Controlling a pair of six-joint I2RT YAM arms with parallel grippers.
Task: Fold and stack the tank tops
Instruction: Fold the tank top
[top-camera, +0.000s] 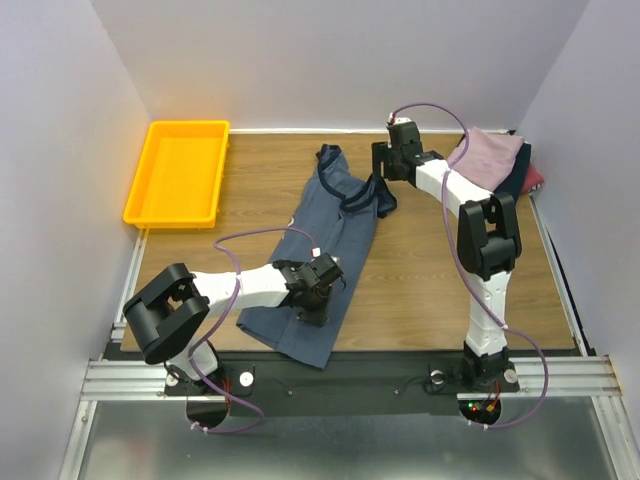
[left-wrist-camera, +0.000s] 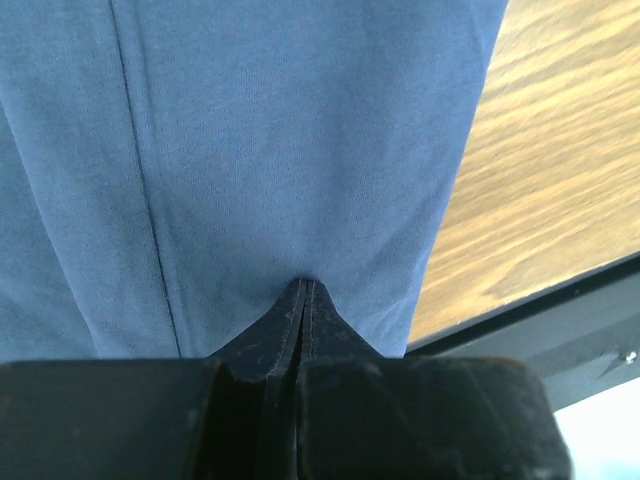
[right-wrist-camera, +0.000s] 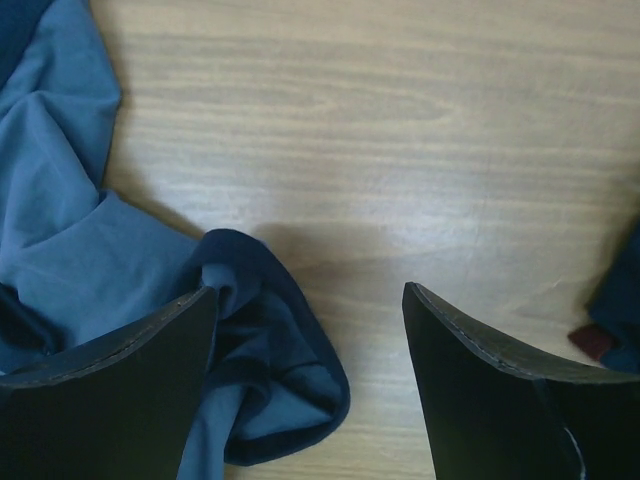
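The slate-blue tank top (top-camera: 335, 225) lies lengthwise on the wooden table, straps at the far end. My left gripper (top-camera: 318, 292) is shut on its near right part; in the left wrist view the closed fingertips (left-wrist-camera: 305, 285) pinch the blue cloth (left-wrist-camera: 300, 130). My right gripper (top-camera: 385, 178) is open over the far right strap. In the right wrist view its two fingers straddle the dark-trimmed strap loop (right-wrist-camera: 300, 380), and the gripper (right-wrist-camera: 308, 290) touches nothing. A mauve-pink top (top-camera: 492, 155) lies on a navy one (top-camera: 518, 178) and a maroon one (top-camera: 537, 180) at the back right.
A yellow plastic tray (top-camera: 170, 220) stands at the back left. The table's black near edge (left-wrist-camera: 560, 320) runs just on the near side of the left gripper. Grey walls enclose the table on three sides. Bare wood (top-camera: 440, 280) lies between the tank top and the right arm.
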